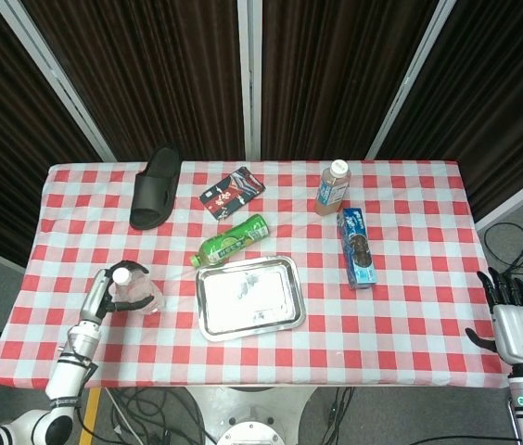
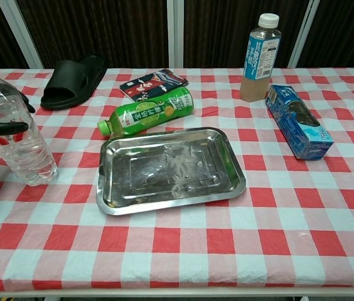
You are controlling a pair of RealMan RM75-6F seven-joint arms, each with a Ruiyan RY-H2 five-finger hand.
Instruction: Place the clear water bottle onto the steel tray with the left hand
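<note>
Clear water bottle [image 2: 10,128] upright within the left hand [image 1: 106,295], fingers [image 2: 1,126] wrapped around its body.

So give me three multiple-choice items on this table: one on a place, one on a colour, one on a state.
1. Where does the green bottle lie?
A. On the steel tray
B. Behind the steel tray, on the cloth
C. On the black slipper

2. What colour is the cap of the clear water bottle?
A. White
B. Blue
C. Green

3. How does the left hand stand?
A. Far from everything
B. Fingers around the clear water bottle
C. Resting on the tray

Key: 1 B, it lies beyond the far rim. 2 A, white top. 3 B, dark fingers cross the bottle.
</note>
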